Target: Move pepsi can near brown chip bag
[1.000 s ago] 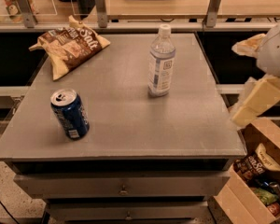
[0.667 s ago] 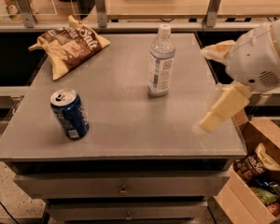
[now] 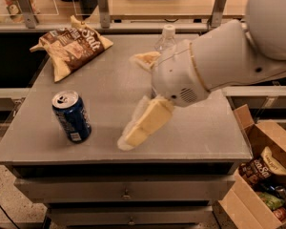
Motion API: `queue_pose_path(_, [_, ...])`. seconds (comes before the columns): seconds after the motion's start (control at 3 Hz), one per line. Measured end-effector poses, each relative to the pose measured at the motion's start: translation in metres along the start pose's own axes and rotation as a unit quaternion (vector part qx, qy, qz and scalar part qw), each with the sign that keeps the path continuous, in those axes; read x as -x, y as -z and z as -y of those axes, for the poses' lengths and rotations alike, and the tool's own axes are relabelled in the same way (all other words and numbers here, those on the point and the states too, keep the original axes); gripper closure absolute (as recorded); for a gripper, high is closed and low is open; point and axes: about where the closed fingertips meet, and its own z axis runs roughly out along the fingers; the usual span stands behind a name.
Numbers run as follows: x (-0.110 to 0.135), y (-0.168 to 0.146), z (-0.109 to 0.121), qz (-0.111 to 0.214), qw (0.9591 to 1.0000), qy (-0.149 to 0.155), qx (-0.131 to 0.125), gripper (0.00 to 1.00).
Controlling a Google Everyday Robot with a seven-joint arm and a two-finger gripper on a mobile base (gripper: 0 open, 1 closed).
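The pepsi can point(image 3: 71, 116), dark blue with a silver top, stands upright near the front left of the grey table point(image 3: 109, 87). The brown chip bag point(image 3: 72, 46) lies at the back left of the table. My gripper point(image 3: 136, 95) hangs over the middle of the table, to the right of the can and apart from it. It is open and empty, with one cream finger point(image 3: 142, 126) low and the other near the back. My white arm reaches in from the right.
A clear water bottle point(image 3: 167, 37) stands at the back of the table, mostly hidden behind my arm. A cardboard box point(image 3: 262, 175) with snack packs sits on the floor at the right. Drawers run below the table's front edge.
My arm has swung left from the table's right edge to over its middle, closer to the can. It now hides most of the water bottle. The can and bag have not moved.
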Motion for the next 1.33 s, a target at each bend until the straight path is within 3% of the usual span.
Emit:
queue_pose_path(0.67, [0.007,-0.003,-0.002,0.003,1.0000,0.007,-0.002,0.00])
queue_pose_path(1.33, [-0.006,-0.057,0.004,0.072,0.9973,-0.011,-0.004,0.00])
